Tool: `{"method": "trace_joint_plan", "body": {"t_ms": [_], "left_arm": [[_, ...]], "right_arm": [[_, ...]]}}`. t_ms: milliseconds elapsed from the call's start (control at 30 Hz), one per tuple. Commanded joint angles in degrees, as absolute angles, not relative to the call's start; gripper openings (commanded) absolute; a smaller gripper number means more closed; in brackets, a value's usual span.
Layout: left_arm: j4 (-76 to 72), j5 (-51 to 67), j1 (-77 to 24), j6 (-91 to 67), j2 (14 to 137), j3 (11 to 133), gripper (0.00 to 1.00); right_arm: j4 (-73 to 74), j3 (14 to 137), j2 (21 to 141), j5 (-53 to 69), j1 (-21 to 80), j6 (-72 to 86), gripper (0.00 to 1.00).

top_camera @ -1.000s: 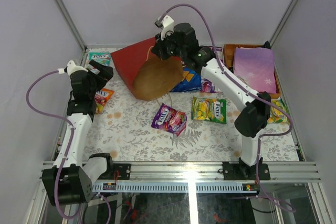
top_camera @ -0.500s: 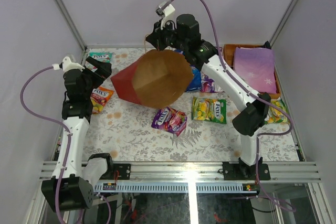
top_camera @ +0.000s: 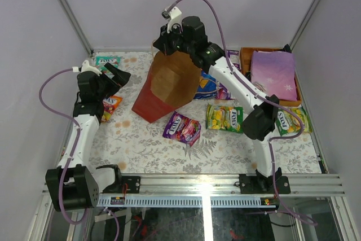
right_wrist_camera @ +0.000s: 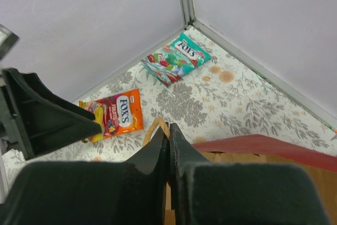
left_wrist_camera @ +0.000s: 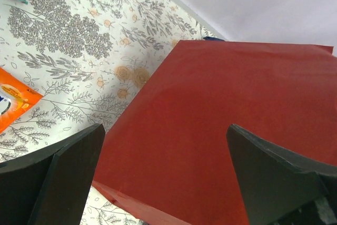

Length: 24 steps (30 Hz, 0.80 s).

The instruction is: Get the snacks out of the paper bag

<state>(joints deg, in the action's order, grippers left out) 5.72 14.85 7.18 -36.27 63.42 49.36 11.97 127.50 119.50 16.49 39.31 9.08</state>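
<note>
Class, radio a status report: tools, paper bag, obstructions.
Right tool shut on paper bag's handle. Bag tilted, mouth upward. Left tool open beside it. Purple packet by its base.

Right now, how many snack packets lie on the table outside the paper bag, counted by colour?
Teal packet: 1
Orange packet: 1
Purple packets: 2
Blue bag: 1
Yellow-green packets: 2
Total: 7, with one purple packet half hidden behind the right arm.
</note>
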Motion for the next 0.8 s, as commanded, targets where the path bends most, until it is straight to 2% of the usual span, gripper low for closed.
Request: {"method": "trace_joint_plan", "body": {"t_ms": [0, 333, 400, 433, 467, 567, 600, 633, 767], "left_arm": [[-0.48, 16.92, 7.58, -37.18, 64.99, 47.51, 1.0], [-3.46, 16.59, 7.56, -38.27, 68.1, 45.75, 1.0], [-3.88, 16.2, 7.56, -38.39, 69.16, 45.33, 1.0], [-3.91, 16.12, 7.61, -38.41, 69.52, 45.24, 1.0], [-4.02, 16.04, 7.6, -38.41, 69.85, 45.18, 1.0], [-4.0, 15.9, 7.62, -38.41, 70.04, 45.18, 1.0], [-4.04, 15.81, 7.57, -38.41, 70.07, 45.18, 1.0], [-3.89, 15.68, 7.6, -38.33, 70.0, 45.13, 1.0], [-3.54, 15.0, 7.6, -37.98, 69.97, 45.09, 1.0]], "right_arm": [[10.52, 133.38, 121.96, 19.12, 39.02, 10.52, 0.01], [8.55, 136.57, 126.97, 25.49, 39.32, 17.46, 0.13], [9.58, 137.94, 127.65, 26.56, 39.67, 17.02, 0.18], [10.37, 138.67, 127.85, 27.23, 39.84, 16.37, 0.25], [11.34, 139.11, 127.77, 27.4, 40.0, 15.7, 0.38], [12.63, 137.87, 125.17, 26.14, 40.17, 13.47, 0.84], [12.42, 136.64, 123.65, 24.98, 40.17, 12.73, 0.96], [11.98, 135.32, 121.74, 23.69, 40.17, 11.77, 1.0], [10.73, 129.77, 113.65, 18.75, 40.17, 8.31, 0.99]]}}
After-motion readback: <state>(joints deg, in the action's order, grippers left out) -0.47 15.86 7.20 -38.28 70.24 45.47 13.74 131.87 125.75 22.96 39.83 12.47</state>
